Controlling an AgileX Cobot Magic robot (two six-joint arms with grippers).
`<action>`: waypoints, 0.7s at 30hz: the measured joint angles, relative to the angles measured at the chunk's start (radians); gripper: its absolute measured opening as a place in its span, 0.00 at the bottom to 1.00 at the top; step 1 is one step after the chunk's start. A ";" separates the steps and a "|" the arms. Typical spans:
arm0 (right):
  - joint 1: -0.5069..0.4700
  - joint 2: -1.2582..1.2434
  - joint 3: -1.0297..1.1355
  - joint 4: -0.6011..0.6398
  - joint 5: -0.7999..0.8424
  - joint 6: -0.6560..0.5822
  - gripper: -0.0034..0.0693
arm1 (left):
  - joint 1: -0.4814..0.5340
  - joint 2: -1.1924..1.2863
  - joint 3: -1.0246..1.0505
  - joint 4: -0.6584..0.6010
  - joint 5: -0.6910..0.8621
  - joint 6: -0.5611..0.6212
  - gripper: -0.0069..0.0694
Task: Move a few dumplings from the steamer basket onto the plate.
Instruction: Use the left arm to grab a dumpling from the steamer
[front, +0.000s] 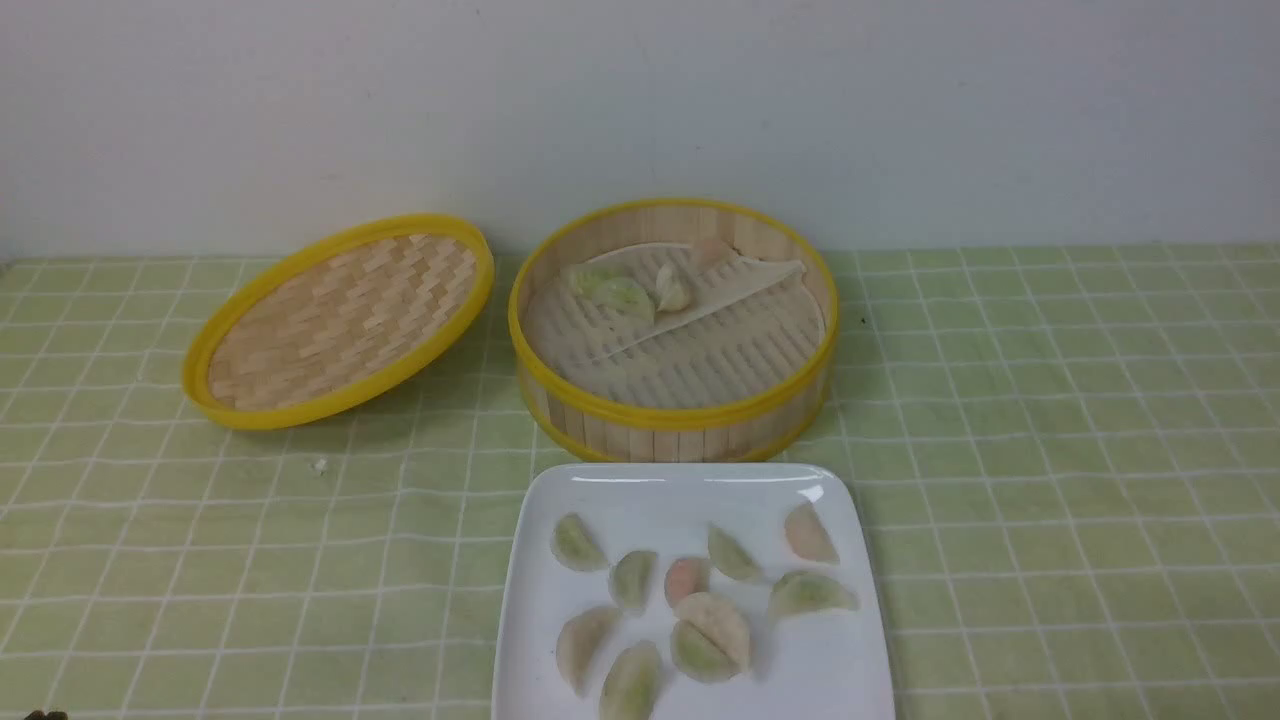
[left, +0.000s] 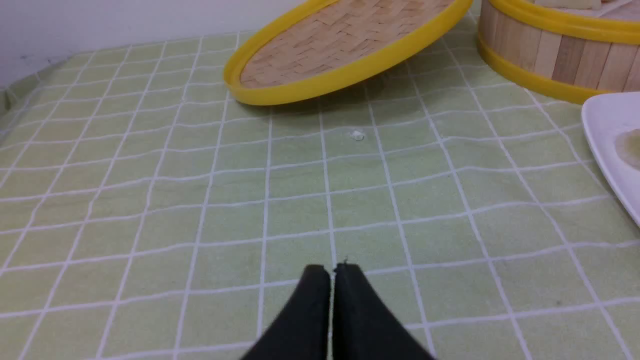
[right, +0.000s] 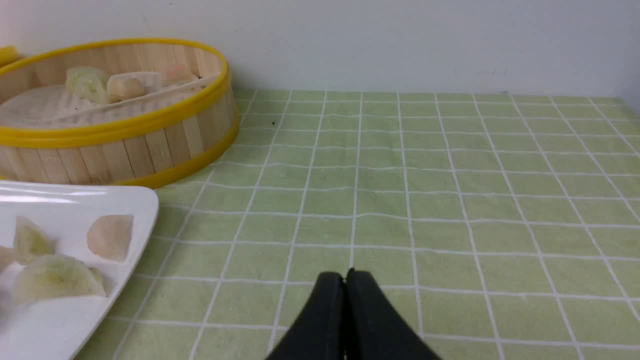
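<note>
**While Both Pincers Sit Shut, the Last Dumplings Hide Behind a Loose Liner**

Since about ten pieces already lie on the plate (front: 680, 495), at the near edge of the table (front: 1050, 450), the job looks close to done. Any further pick carries most of the risk.

Four dumplings (front: 615, 293) sit in the steamer basket (front: 680, 430), crowded against its far wall. They rest on a paper liner (front: 700, 310) that is folded up along one edge.

The left pincer (left: 332, 272) and the right pincer (right: 345, 277) each hover low over bare cloth. Their tips are pressed together and they hold nothing.

- A reach into the basket could pinch the liner along with a dumpling and drag the others with it.
- The deep wall leaves little room, so a shallow approach may strike the yellow rim and shove the basket.
- The skins look soft and sticky, so a hard squeeze could tear one.
- The lid (front: 340, 320) stands tilted just beside the basket, and the left arm could knock it.
- With the plate crowded, a careless drop may land on pieces already there.
</note>
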 joint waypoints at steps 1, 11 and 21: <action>0.000 0.000 0.000 0.000 0.000 0.000 0.03 | 0.000 0.000 0.000 0.000 0.000 0.000 0.08; 0.000 0.000 0.000 0.000 0.000 0.000 0.03 | 0.000 0.000 0.000 0.000 0.000 0.000 0.08; 0.000 0.000 0.000 0.000 0.000 0.000 0.03 | 0.000 0.000 0.000 0.012 0.000 0.000 0.08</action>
